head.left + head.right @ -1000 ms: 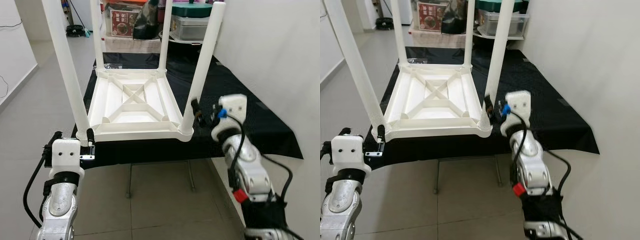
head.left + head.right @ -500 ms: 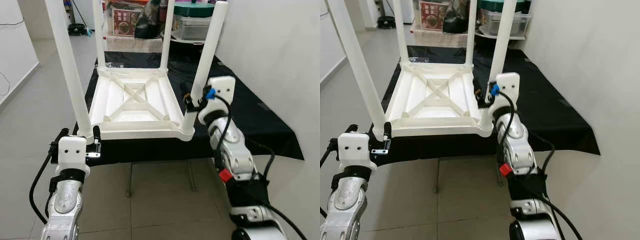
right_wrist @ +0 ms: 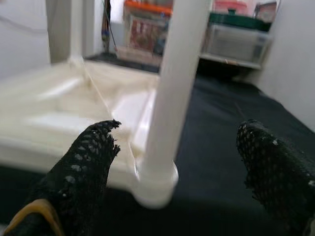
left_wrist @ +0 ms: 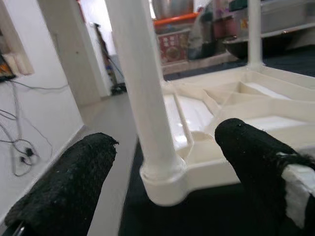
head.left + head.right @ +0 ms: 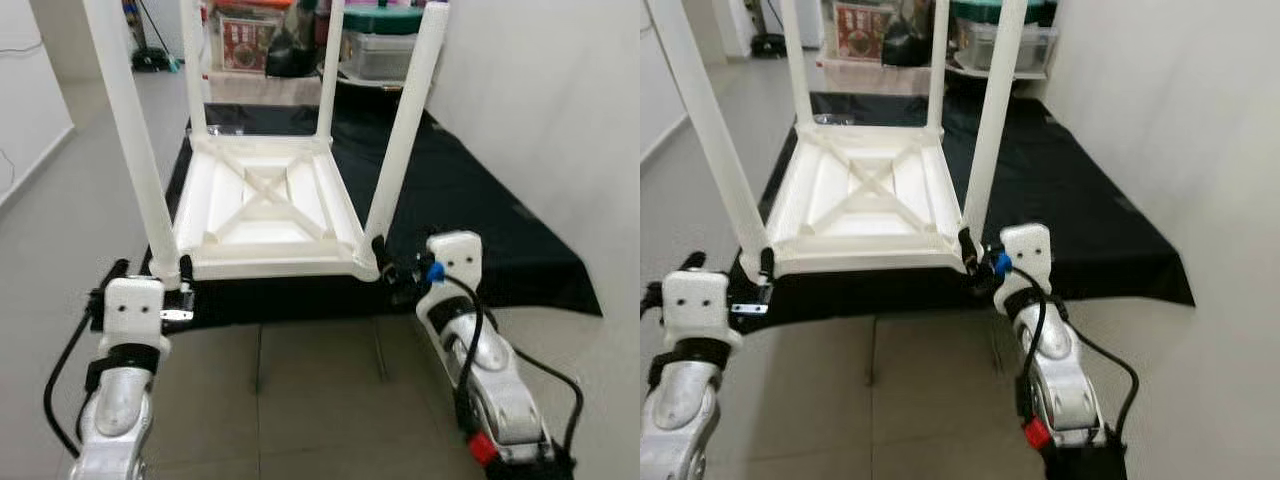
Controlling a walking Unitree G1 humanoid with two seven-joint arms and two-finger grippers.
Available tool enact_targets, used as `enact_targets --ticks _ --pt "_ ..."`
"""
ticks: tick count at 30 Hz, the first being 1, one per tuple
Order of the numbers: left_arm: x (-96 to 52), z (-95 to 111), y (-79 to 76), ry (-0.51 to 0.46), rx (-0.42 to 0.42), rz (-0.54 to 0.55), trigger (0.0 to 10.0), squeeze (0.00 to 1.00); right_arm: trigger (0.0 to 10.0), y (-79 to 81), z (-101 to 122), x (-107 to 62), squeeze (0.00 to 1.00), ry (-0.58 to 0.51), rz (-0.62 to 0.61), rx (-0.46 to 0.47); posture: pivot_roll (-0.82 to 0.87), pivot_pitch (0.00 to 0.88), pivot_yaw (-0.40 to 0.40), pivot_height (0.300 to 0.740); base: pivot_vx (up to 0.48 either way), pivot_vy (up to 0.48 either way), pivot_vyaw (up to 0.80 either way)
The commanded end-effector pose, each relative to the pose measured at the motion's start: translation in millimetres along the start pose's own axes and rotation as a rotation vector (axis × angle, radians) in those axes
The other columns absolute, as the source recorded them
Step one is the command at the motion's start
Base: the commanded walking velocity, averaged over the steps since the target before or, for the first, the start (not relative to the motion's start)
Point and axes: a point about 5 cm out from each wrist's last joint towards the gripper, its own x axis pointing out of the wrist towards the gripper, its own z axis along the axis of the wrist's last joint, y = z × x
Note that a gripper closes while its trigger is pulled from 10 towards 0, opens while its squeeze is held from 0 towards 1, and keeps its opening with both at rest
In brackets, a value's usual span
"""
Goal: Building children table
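A white plastic children's table (image 5: 265, 210) lies upside down on a black-covered table (image 5: 480, 230), all its legs pointing up. My left gripper (image 5: 178, 290) is open just before the near left leg (image 4: 142, 98), whose socket sits between the fingers (image 4: 64, 191). My right gripper (image 5: 388, 270) is open at the foot of the near right leg (image 3: 174, 83), its fingers (image 3: 81, 167) on either side of the corner socket without touching.
Storage boxes and a metal container (image 5: 375, 55) crowd the shelf behind the black table. A white wall (image 5: 560, 120) runs close on the right. Grey tiled floor (image 5: 60, 200) stretches to the left and under the table's metal stand (image 5: 320, 360).
My right gripper has dropped from partway up the near right leg to its base at the corner. The left gripper stays at the near left corner.
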Motion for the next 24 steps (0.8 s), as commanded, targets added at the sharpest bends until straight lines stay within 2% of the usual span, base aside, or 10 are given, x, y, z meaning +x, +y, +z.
enact_targets --ticks 1,2,3,9,15,24 --pt "-5.0 6 -5.0 -0.026 -0.016 -0.056 10.0 0.00 10.0 0.1 3 -6.2 0.00 -0.002 0.009 -0.027 0.03 0.000 -0.101 0.740 0.000 0.000 0.00" --pt "-5.0 6 -5.0 -0.026 -0.016 -0.056 10.0 0.00 10.0 0.1 3 -6.2 0.00 -0.002 0.009 -0.027 0.03 0.000 -0.101 0.740 0.000 0.000 0.00" --pt "-19.8 10 -14.0 -0.023 -0.029 -0.136 10.0 0.00 10.0 2.9 0 -18.1 0.00 0.014 0.026 -0.062 0.03 0.000 -0.095 0.740 0.000 0.000 0.00" --pt "-32.5 11 -15.2 -0.008 -0.024 -0.171 10.0 0.00 10.0 6.5 2 -29.0 0.00 0.003 0.056 -0.125 0.03 0.000 -0.098 0.740 0.000 0.000 0.00" --pt "-33.3 13 -13.3 -0.011 -0.038 -0.171 10.0 0.00 10.0 10.8 4 -34.1 0.00 -0.013 0.061 -0.144 0.04 0.000 -0.099 0.740 0.000 0.000 0.00" --pt "-29.7 16 -13.2 -0.022 -0.045 -0.179 10.0 0.00 10.0 8.2 14 -21.8 0.00 -0.058 0.025 -0.152 0.04 0.000 -0.095 0.740 0.250 0.000 0.00"
